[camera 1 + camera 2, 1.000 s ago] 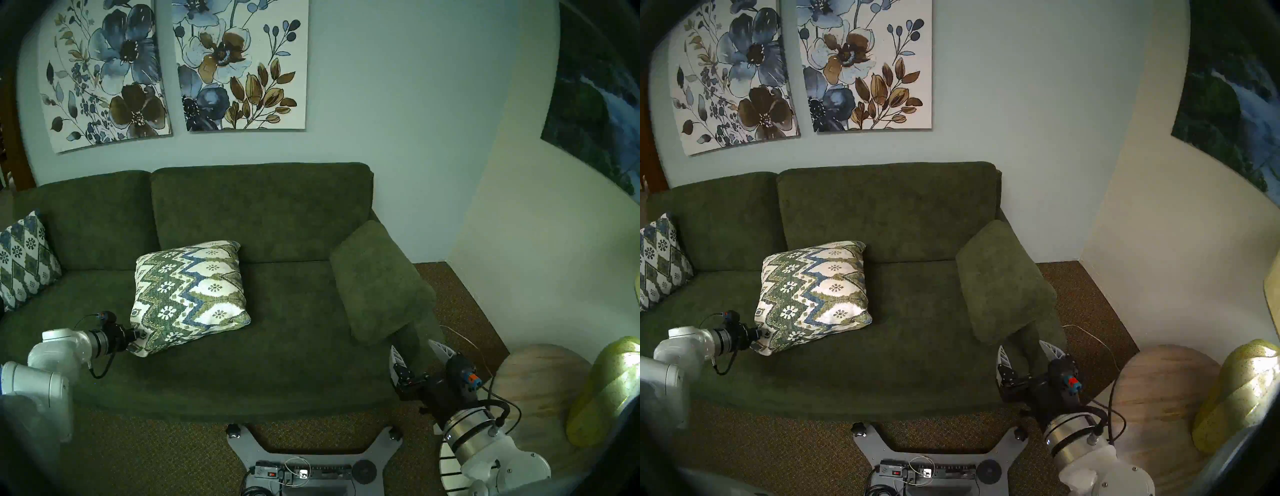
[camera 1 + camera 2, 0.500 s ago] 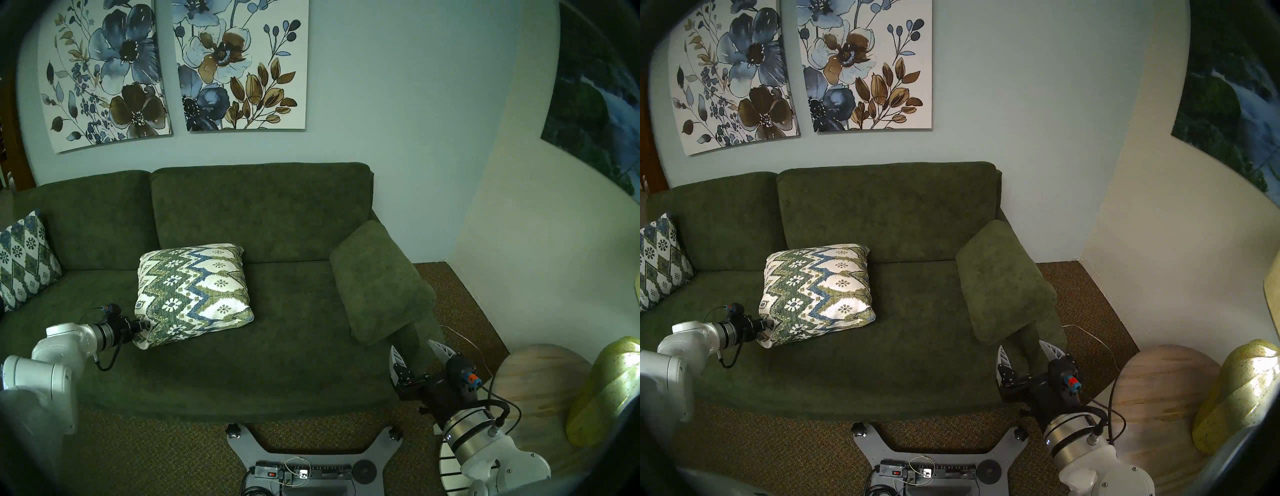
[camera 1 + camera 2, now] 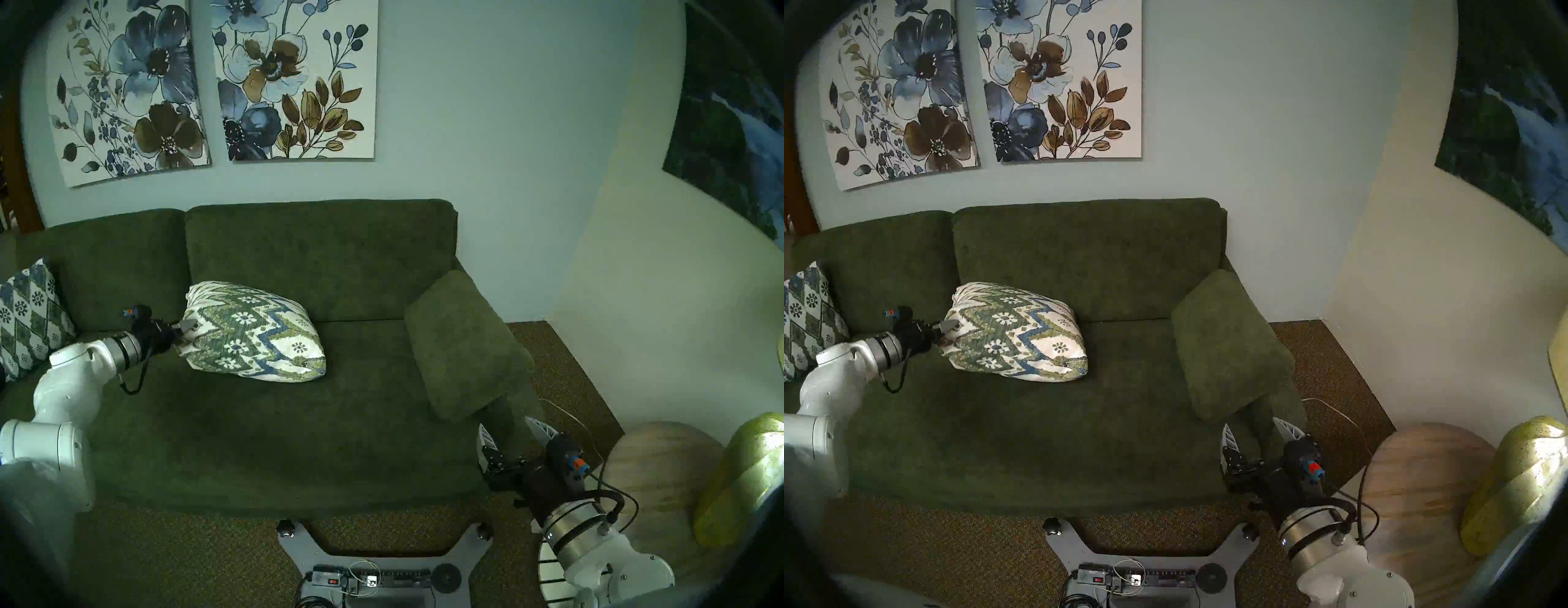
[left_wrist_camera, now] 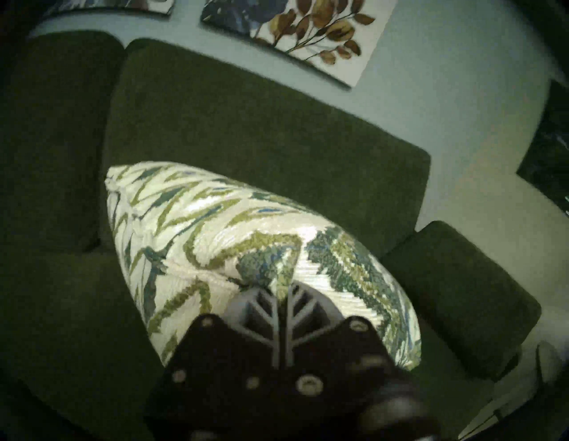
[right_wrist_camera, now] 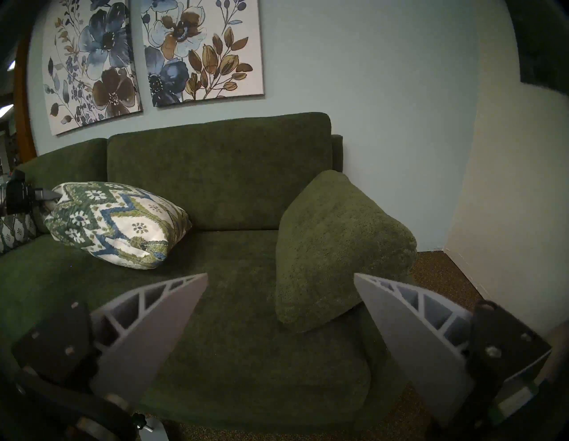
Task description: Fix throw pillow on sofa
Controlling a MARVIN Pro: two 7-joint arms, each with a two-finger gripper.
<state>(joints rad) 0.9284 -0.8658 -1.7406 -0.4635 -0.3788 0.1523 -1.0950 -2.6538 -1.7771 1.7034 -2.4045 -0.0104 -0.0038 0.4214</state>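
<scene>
Throw pillow (image 3: 254,335), cream with green and blue chevrons and small flower motifs, hangs tilted over the seat of the sofa (image 3: 322,263): its left end is raised in the left tool (image 3: 189,329) while its lower right corner rests on the seat cushion, just in front of the back cushions. The left tool's ribbed grey fingers (image 4: 268,311) are pressed nearly together on a bunched fold of the woven cover at one corner, so the whole plump weight appears to hang from a small pinch of fabric. That is the likeliest failure: the coarse, slightly ridged weave could slide out from between the smooth plastic fingers if the arm swings quickly, and the pillow would flop flat or roll forward off the seat. Because the filling is soft, it sags and twists around the grip, so it may land crooked or on its face when set against the backrest. A push too deep could also drag the tool into the nubbly, grippy sofa fabric. The right tool (image 5: 280,311) is spread wide and holds nothing, poised low at the sofa's front right corner below the plain green armrest cushion (image 3: 464,344), well apart from the pillow. A darker diamond-lattice pillow (image 3: 29,316) leans at the far left end, near enough for the arm's elbow to nudge it.
</scene>
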